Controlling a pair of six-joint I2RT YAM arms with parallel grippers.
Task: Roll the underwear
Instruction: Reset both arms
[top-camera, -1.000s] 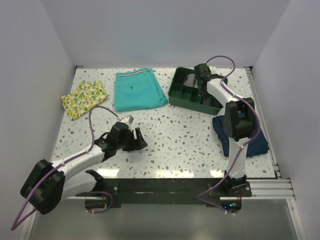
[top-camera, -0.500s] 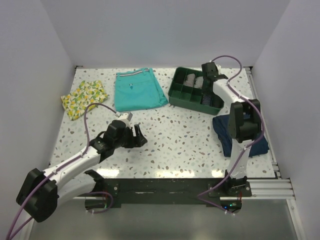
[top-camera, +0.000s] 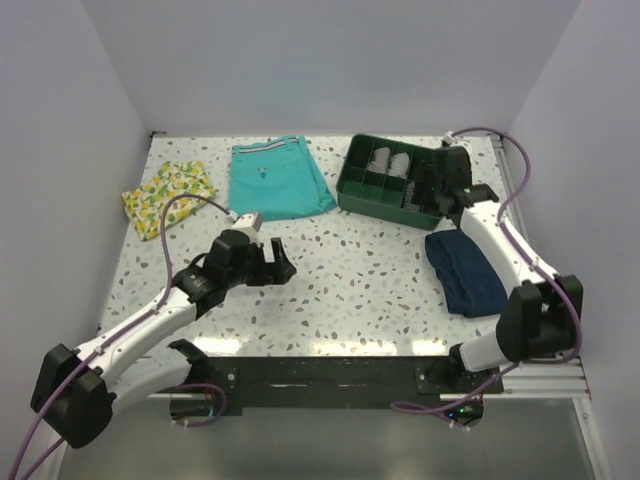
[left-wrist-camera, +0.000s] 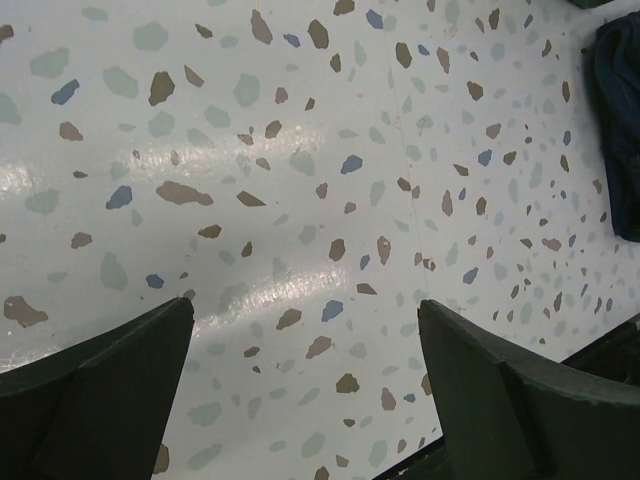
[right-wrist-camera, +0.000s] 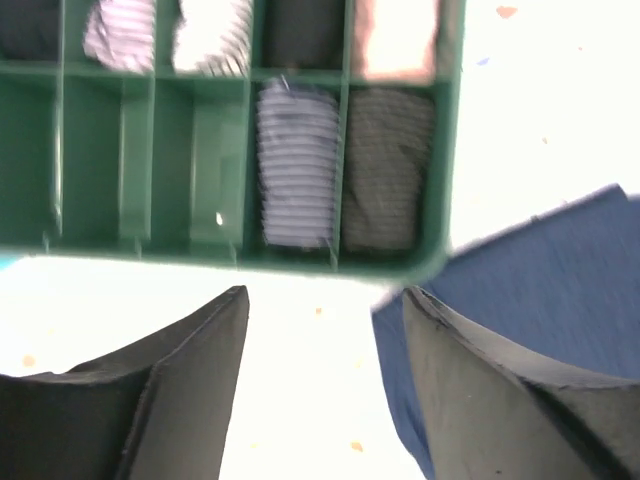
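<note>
On the tabletop (top-camera: 360, 270), toward its far right corner, we are viewing a green tray (right-wrist-camera: 150, 240) in which the underwear (right-wrist-camera: 388, 170) is lying as a dark, finely striped roll in an end compartment, next to a pale striped roll (right-wrist-camera: 295, 165). The right claw (right-wrist-camera: 325, 300) is hovering above the tray's edge, fingers apart and gripping nothing. The left claw (left-wrist-camera: 305, 305), likewise spread and empty, is hanging over bare speckled surface. A plain navy garment (top-camera: 465, 270) is lying just beside the tray.
</note>
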